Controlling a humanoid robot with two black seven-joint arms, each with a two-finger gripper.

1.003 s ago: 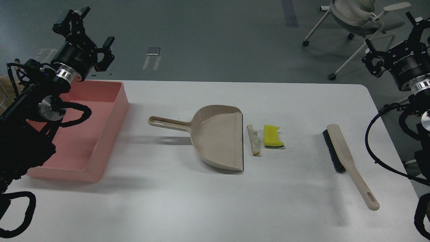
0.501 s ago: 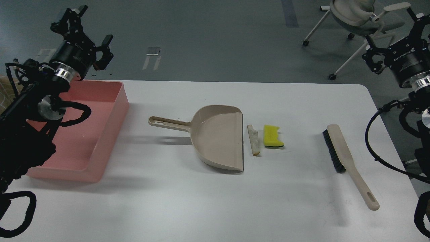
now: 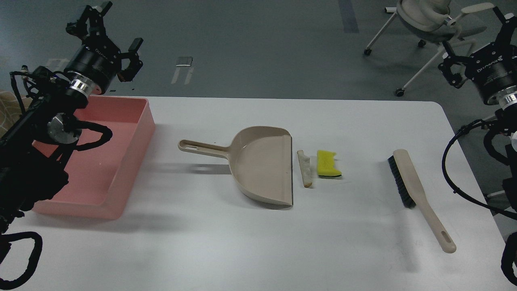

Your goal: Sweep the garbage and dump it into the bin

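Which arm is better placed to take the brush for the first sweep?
The right one, probably. The brush lies on the table's right side, below the right gripper. The left gripper hangs far away, over the pink bin.

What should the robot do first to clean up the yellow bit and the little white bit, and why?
Probably lower the right gripper to the brush handle. Both grippers are open, empty and raised off the table. The yellow scrap and the off-white slice lie just outside the dustpan mouth, between it and the brush, so one sweep leftward could push them in. The left gripper hangs above the pink bin.
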